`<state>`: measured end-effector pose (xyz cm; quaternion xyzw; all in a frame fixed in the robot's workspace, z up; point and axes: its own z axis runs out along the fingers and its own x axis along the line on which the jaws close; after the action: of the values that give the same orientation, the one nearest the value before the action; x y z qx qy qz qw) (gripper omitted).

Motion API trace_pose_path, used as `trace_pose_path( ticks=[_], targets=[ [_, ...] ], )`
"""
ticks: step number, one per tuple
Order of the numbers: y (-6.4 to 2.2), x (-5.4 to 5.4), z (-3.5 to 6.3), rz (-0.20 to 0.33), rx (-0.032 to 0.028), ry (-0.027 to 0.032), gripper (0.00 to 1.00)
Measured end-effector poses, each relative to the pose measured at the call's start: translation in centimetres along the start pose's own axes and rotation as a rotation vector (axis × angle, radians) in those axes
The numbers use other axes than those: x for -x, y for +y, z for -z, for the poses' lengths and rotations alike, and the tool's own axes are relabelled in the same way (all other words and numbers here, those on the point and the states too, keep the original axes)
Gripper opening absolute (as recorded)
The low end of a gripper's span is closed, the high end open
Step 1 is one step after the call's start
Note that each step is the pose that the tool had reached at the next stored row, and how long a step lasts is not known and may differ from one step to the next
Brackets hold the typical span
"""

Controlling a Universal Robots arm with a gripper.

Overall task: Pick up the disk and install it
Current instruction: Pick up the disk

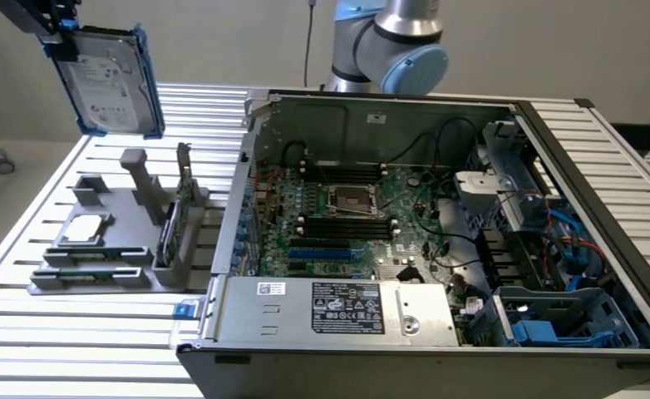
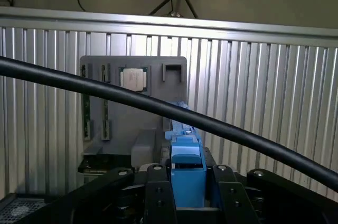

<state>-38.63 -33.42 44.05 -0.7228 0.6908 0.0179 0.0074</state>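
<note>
Disk (image 1: pixel 109 79): off the bench (image 1: pixel 36 332), hanging in the air above its far corner at the exterior view's left. It is roughly upright, tilted slightly, with the white-label face towards the exterior camera and the blue carrier framing it on both long sides.

Gripper (image 1: pixel 65 43): holds the disk by its top end. In the wrist view the two black fingers (image 2: pixel 158 195) are partly closed and clamp the blue carrier of the disk (image 2: pixel 187 168) between them, with contact on both sides.

Grey fixture (image 1: pixel 103 258): directly below the disk on the bench, near the edge at the exterior view's left. A small square silver chip (image 1: pixel 85 229) lies flat in it, and a thin green card (image 1: pixel 169 237) stands on edge in a slot.

Open computer case (image 1: pixel 436 108): beside the fixture and occupying the middle of the bench, well apart from the disk. Inside are the motherboard (image 1: pixel 347 224), the power supply (image 1: pixel 337 307) at the near wall, and a blue drive bay (image 1: pixel 569 320) in the near corner at the exterior view's right.

A black cable (image 2: pixel 211 123) crosses the wrist view.
</note>
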Motion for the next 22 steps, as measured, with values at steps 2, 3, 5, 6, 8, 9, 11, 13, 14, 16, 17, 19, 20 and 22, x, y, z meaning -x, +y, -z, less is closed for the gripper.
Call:
trace_pose_path(
  ticks=[2, 3, 5, 6, 8, 9, 11, 13, 14, 16, 17, 19, 20, 22],
  targets=[
    [-0.88, 0.0, 0.91, 0.000, 0.0007, -0.0011, 0.33],
    [-1.31, 0.0, 1.35, 0.000, 0.0009, -0.0015, 0.33],
    [-2.24, -0.1, 2.31, 0.000, 0.0020, -0.0021, 0.33],
    [-2.68, -0.1, 2.77, 0.000, 0.0028, -0.0023, 0.33],
    [-3.58, -0.2, 3.70, 0.000, 0.0038, -0.0032, 0.33],
    [-4.02, -0.2, 4.11, 0.000, 0.0043, -0.0041, 0.33],
    [-4.91, -0.3, 4.73, 0.000, 0.0042, -0.0060, 0.33],
    [-5.81, -0.4, 5.12, 0.000, 0.0046, -0.0065, 0.33],
    [-6.25, -0.4, 5.26, 0.000, 0.0047, -0.0067, 0.33],
    [-7.15, -0.6, 5.47, 0.000, 0.0049, -0.0068, 0.33],
    [-7.59, -0.7, 5.57, 0.000, 0.0051, -0.0068, 0.33],
    [-8.52, -0.9, 5.66, 0.000, 0.0054, -0.0068, 0.33],
    [-8.97, -1.1, 5.67, 0.000, 0.0056, -0.0069, 0.33],
    [-9.86, -1.5, 5.71, 0.000, 0.0062, -0.0069, 0.33]
  ],
)
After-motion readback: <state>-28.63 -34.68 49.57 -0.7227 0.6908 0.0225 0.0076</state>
